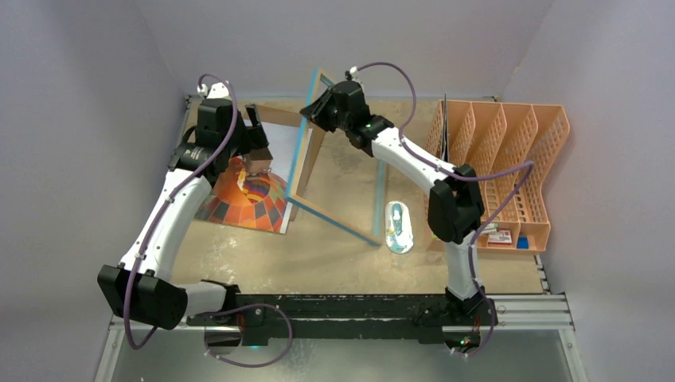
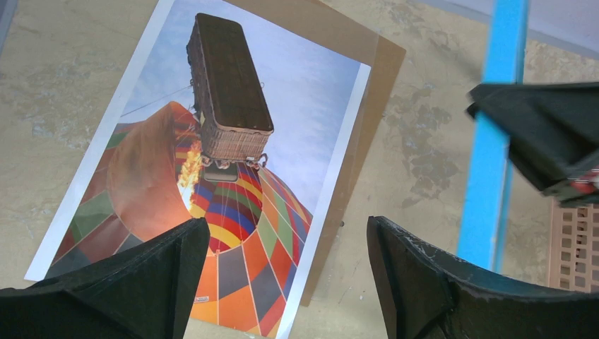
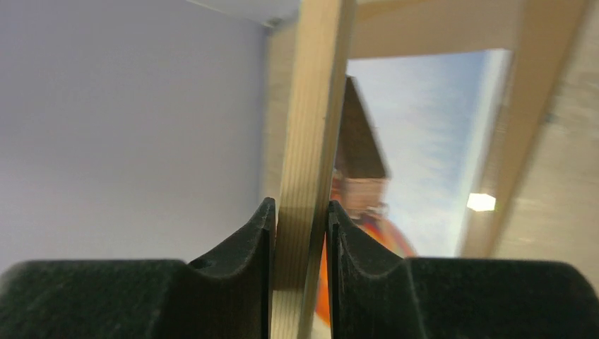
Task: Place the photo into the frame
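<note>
The photo (image 1: pixel 248 200) (image 2: pixel 233 176), a hot-air balloon print, lies face up on the table at the left, on top of a brown backing board (image 2: pixel 367 85). My left gripper (image 1: pixel 255 142) (image 2: pixel 286 275) hovers over the photo, open, with nothing between its fingers. The frame (image 1: pixel 301 155) (image 2: pixel 494 155), blue-fronted with a light wood back, stands tilted on its lower edge in the middle of the table. My right gripper (image 1: pixel 316 107) (image 3: pixel 300 212) is shut on the frame's wooden top edge (image 3: pixel 311 141). The photo (image 3: pixel 424 141) shows blurred through the glass.
An orange slotted rack (image 1: pixel 501 163) (image 2: pixel 573 247) stands at the right of the table. A small white and blue oval object (image 1: pixel 398 227) lies between the frame's lower corner and the rack. Grey walls close in the left, back and right sides.
</note>
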Controlling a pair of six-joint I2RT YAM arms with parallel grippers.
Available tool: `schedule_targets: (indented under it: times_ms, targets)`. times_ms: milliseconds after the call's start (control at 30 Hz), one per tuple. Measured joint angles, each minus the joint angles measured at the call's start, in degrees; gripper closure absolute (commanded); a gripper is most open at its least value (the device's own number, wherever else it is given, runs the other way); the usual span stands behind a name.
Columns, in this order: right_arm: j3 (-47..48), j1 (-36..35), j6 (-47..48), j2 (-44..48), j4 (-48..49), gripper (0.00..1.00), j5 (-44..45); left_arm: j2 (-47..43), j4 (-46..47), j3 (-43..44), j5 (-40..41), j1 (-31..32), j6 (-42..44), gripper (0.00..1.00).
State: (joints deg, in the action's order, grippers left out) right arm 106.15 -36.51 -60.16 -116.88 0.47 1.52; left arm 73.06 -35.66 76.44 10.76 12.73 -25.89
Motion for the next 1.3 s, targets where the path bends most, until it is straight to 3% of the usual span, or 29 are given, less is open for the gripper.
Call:
schedule_targets:
  times_ms: [200,433,1133,1300]
  targets:
    - [-1.5,0.8,6.8,-6.2,-5.1,0.98,2.1,1.1,0.0,-0.4,0.2,-0.3,0.0,0.15]
    - [-6.3,1.0,11.1,-6.5,-6.3,0.97,1.4,1.7,0.0,-0.4,0.2,-0.6,0.2,0.15]
    - [-4.0,-3.7,6.9,-11.7,-5.0,0.88,0.5,3.0,0.0,-0.6,0.6,-1.9,1.6,0.15]
    - [-2.1,-4.7,4.9,-13.3,-4.5,0.82,0.0,3.0,0.1,-1.4,0.7,-2.3,1.7,0.15]
